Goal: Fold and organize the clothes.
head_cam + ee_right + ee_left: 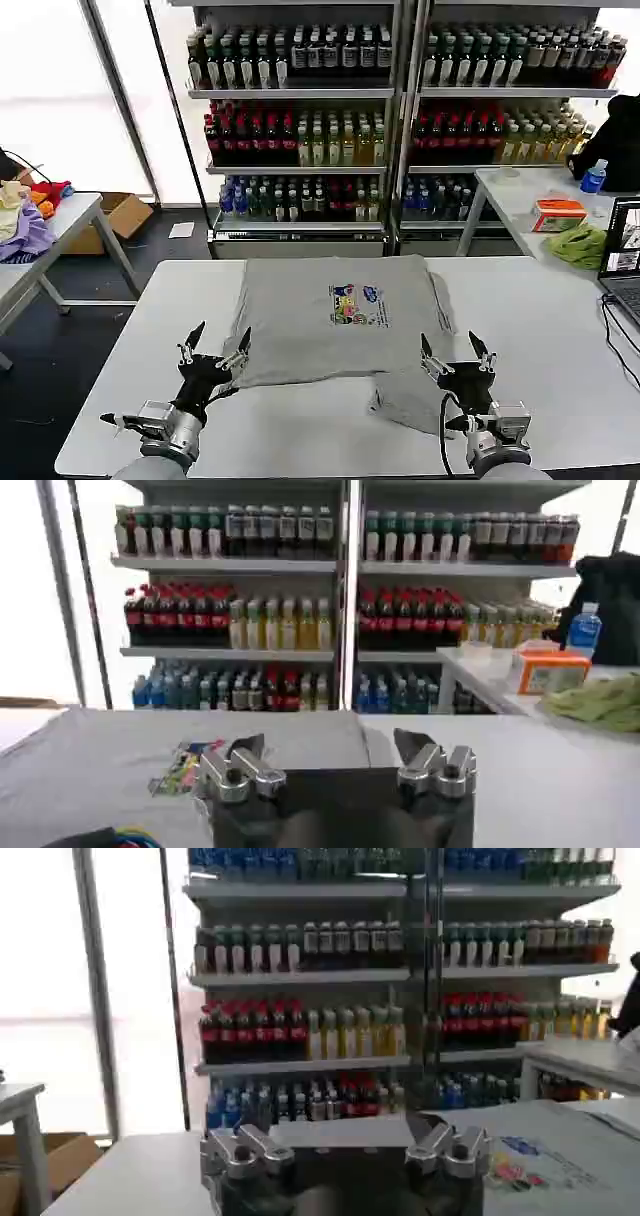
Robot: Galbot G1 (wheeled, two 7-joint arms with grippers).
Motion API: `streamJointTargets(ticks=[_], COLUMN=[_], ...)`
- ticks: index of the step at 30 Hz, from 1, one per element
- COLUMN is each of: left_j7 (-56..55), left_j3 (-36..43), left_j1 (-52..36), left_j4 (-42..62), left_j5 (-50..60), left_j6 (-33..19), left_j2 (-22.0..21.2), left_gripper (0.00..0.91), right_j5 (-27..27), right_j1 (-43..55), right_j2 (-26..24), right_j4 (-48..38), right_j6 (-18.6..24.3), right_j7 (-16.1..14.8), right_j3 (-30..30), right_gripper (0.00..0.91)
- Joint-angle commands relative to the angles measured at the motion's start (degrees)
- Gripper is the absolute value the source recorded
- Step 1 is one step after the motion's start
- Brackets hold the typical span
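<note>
One light grey soft cotton shirt (335, 315) with a small multicoloured chest print lies partly folded at the middle of the white desk (530, 320), one sleeve trailing at the near right. Judged light, limp and prone to bunching; best pinched at near hem corners. Left gripper (213, 352) and right gripper (455, 352) hover at the near edge, fingers spread, grasping nothing.

Bottle-stocked shelves (300, 130) seen far beyond both pincers, orange box (558, 213) and green cloth (580, 243) placed right of the right pincer
</note>
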Motion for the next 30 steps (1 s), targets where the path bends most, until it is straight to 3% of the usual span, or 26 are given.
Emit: streamJointTargets(ticks=[1,6,13,17,30], left_j7=[1.2,1.9,0.7,0.4,-0.9], left_j3=[1.2,0.8,0.1,0.1,1.1], left_j1=[0.3,1.1,0.2,0.0,1.5], left_j4=[0.9,0.8,3.4,5.3,6.9], left_j5=[-0.2,-0.5,-3.0,-4.8,-5.5], left_j6=[2.6,4.9,6.0,7.4,9.1], left_j2=[0.5,1.6,4.1,5.0,6.7], left_gripper=[0.907,0.907,0.907,0.907,0.907], right_j5=[-0.1,-2.3,5.3,2.7,2.9], right_j1=[-0.7,-3.0,-5.9,-8.4,-11.8], right_j2=[-0.1,-1.3,-2.5,-2.5,-1.9], right_j4=[0.1,0.0,0.6,-0.1,-0.3], right_j6=[-0.6,0.1,-2.7,-0.8,-2.0], right_j7=[0.3,0.9,5.8,6.3,9.2], right_j3=[-0.1,-0.3,-0.3,-1.1,-2.9], right_gripper=[0.907,0.907,0.907,0.907,0.907])
